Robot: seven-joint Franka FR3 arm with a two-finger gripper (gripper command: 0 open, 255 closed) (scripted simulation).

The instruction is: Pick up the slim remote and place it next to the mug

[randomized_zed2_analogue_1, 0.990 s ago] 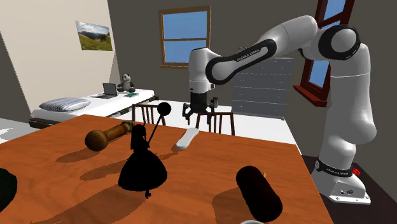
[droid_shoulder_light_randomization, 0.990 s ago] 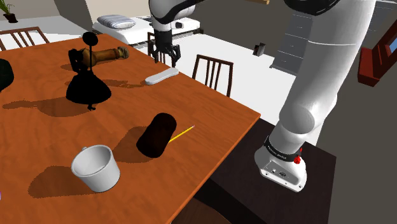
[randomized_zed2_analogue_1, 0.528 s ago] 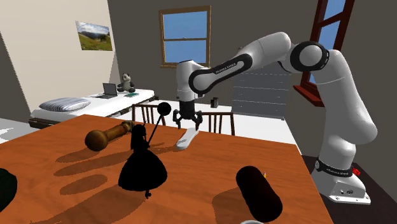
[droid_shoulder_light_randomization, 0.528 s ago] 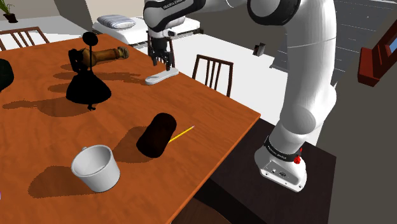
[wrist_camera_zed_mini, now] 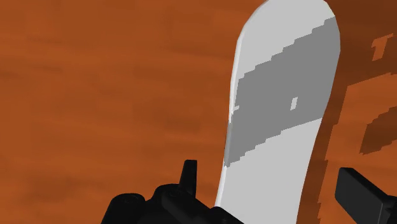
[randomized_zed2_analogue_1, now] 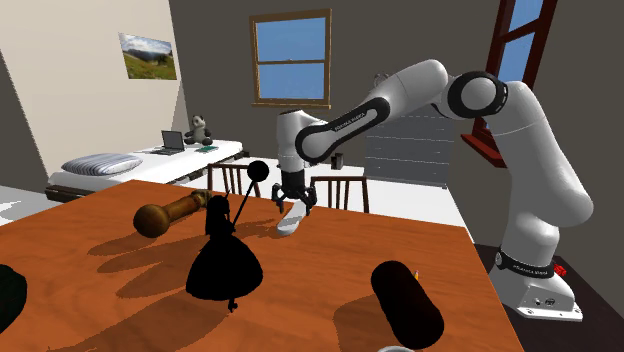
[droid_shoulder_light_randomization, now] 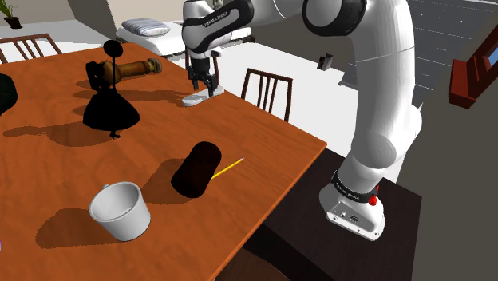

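The claw (wrist_camera_zed_mini: pixel 267 177) is standing open astride the remote (wrist_camera_zed_mini: pixel 280 127), one finger on each long side, and you cannot tell whether either is touching it. The remote is lying flat on the table (droid_shoulder_light_randomization: pixel 263 136), well apart from the mug (droid_shoulder_light_randomization: pixel 128 219) and beyond the black cylinder (droid_shoulder_light_randomization: pixel 196 169) from the mug. You are probably dealing with something light, stiff, thin and smooth, so it may be slipping or swinging if pinched near an end. Taking it across its narrow width near the grey shadow looks safest. The mug is standing upright, and its inside is looking bare.
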